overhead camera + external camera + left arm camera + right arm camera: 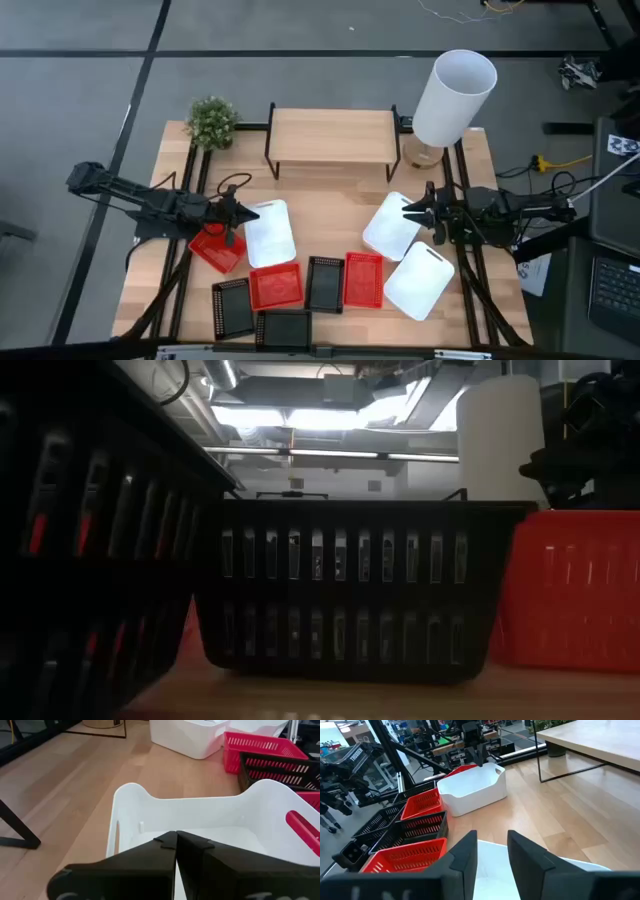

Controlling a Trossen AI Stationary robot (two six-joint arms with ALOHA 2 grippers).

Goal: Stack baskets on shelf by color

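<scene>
floor (300,40): grey, dark seams | ceiling (330,420): bright strip lights, ducts | table (340,190): light wood

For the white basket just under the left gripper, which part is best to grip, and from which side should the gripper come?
Probably the short end wall with the handle slot, taken from above. The white basket lies flat and open side up, so its thin rim is free for one finger inside and one outside. The left gripper is at that end, fingers together. The red basket crowds its long side.
</scene>
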